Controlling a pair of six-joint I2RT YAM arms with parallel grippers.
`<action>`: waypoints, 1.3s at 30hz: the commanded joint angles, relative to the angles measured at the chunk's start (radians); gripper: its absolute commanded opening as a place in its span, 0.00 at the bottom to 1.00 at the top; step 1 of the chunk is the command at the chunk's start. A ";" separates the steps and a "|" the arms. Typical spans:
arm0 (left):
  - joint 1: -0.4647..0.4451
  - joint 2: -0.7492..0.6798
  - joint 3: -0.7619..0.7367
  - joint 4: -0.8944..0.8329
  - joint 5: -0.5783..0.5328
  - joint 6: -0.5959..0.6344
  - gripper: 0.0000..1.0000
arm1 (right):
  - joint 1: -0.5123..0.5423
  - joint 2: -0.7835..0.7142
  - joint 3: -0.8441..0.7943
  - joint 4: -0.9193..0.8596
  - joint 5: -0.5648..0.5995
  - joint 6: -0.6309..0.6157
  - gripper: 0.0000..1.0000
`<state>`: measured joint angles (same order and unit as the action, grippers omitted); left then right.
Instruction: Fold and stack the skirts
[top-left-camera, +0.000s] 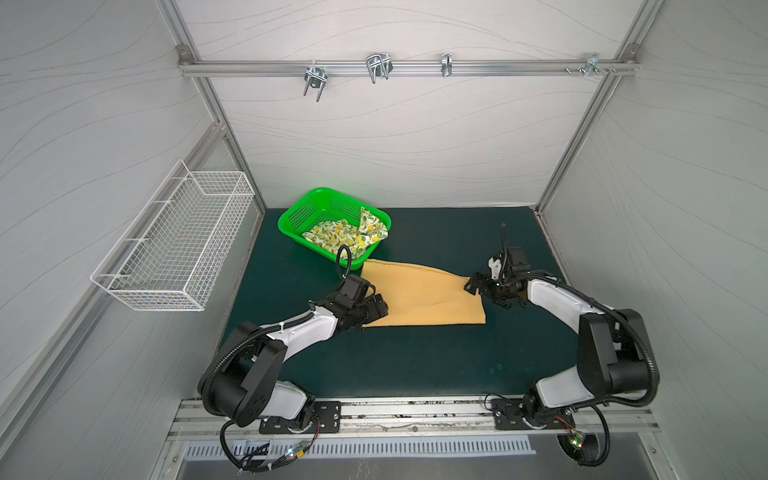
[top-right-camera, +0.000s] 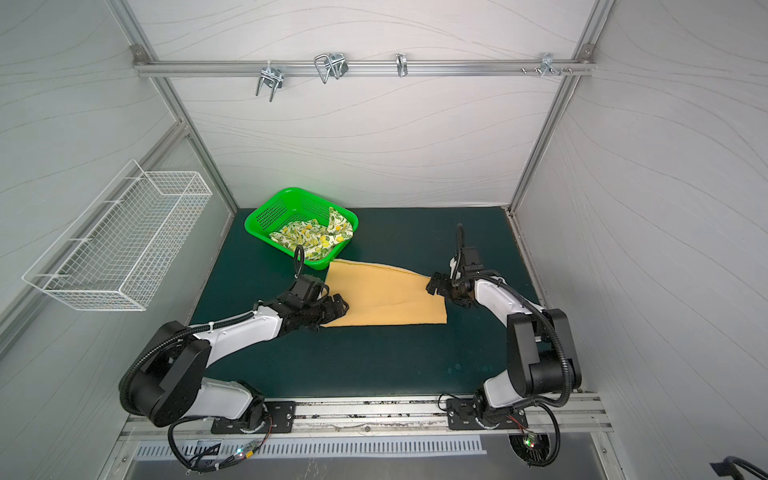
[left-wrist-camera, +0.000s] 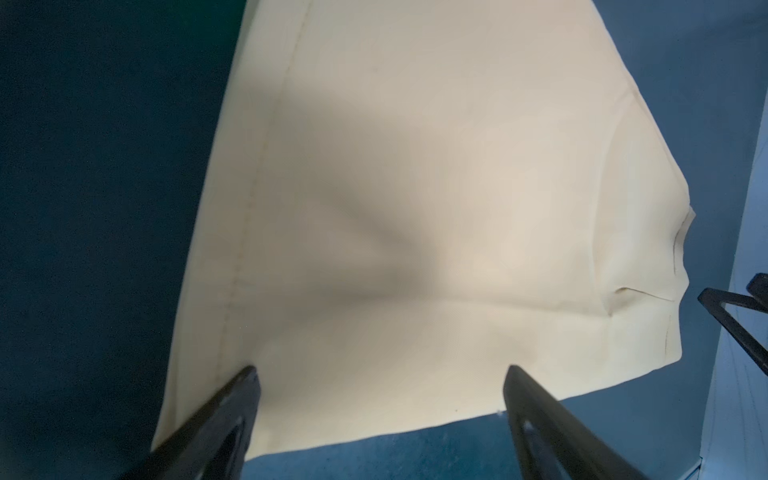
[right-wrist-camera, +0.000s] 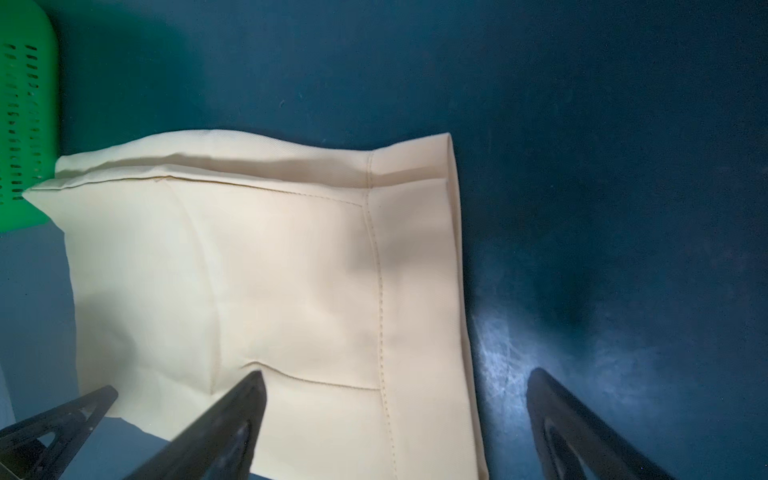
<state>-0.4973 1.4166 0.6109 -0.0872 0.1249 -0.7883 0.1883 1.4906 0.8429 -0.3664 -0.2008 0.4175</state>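
Tools are met first when the table is read from 6 o'clock inward. The left tool is held at the 8 o'clock edge of the mustard skirt, jaws spread wide and nothing gripped. In the left wrist view both fingers are poised over the cloth just inside its near edge. The skirt is laid flat at the middle of the table, with one shallow ripple across it.

The right tool is set at the skirt's 3 o'clock end, also wide and empty. In the right wrist view one finger is seen over the cloth inward of the stitched band and the other over bare table, so that edge is straddled.

The step in hand is judged to be the first fold of this skirt. Both layers should be pinched together at matching points on each end. The cloth should be lifted only slightly, and the ends carried at one pace, so the ripple is drawn out rather than folded in. Thin cloth may be missed unless the fingers are lowered right to the table.

Farthest, at 11 o'clock, the lemon skirt is seen crumpled in the green basket. The mustard skirt's far corner is just beside the basket, perhaps touching, so snagging there should be avoided.
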 joint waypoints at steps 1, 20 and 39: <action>0.006 0.037 -0.006 -0.009 -0.002 0.018 0.92 | -0.005 0.017 -0.017 0.012 0.001 -0.012 0.97; 0.006 0.039 -0.026 -0.003 0.009 0.008 0.92 | -0.003 0.124 -0.088 0.092 -0.112 0.045 0.70; 0.008 0.032 -0.008 -0.010 0.018 0.012 0.92 | -0.001 0.158 -0.074 0.105 -0.193 0.064 0.08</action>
<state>-0.4953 1.4281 0.6098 -0.0578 0.1360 -0.7792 0.1810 1.6352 0.7826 -0.2310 -0.3790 0.4786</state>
